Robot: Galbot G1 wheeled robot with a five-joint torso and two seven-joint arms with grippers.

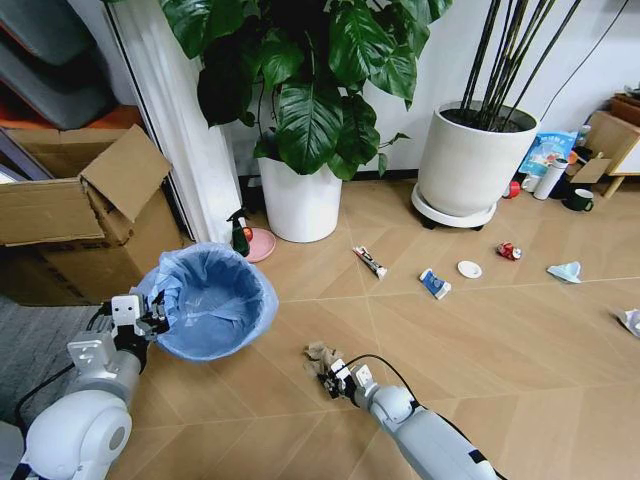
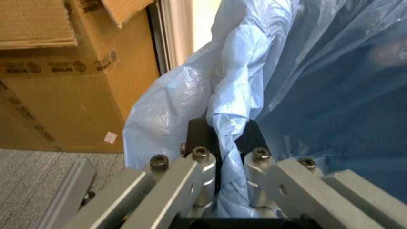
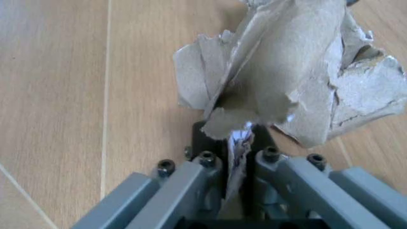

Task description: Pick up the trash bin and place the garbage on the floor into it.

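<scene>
The trash bin (image 1: pixel 212 300), lined with a crinkly light blue bag (image 2: pixel 330 95), is at the left. My left gripper (image 1: pixel 158 318) is shut on its left rim, the bag pinched between the fingers (image 2: pixel 201 164). In the middle of the floor, my right gripper (image 1: pixel 331 376) is shut on a crumpled grey-brown paper wad (image 1: pixel 319 354), seen close up as torn paper (image 3: pixel 299 71). More garbage lies farther right: a wrapper (image 1: pixel 370 261), a blue-white scrap (image 1: pixel 434 283), a white disc (image 1: pixel 469 269), a red can (image 1: pixel 509 251), a pale blue scrap (image 1: pixel 566 271) and white paper (image 1: pixel 630 320).
Two large white plant pots (image 1: pixel 300 200) (image 1: pixel 465 160) stand against the back wall. A spray bottle (image 1: pixel 240 232) and a pink dish (image 1: pixel 263 243) sit by the nearer pot. Cardboard boxes (image 1: pixel 90 210) are at the left. A white thermos (image 1: pixel 549 180) and a dark mug (image 1: pixel 579 200) are far right.
</scene>
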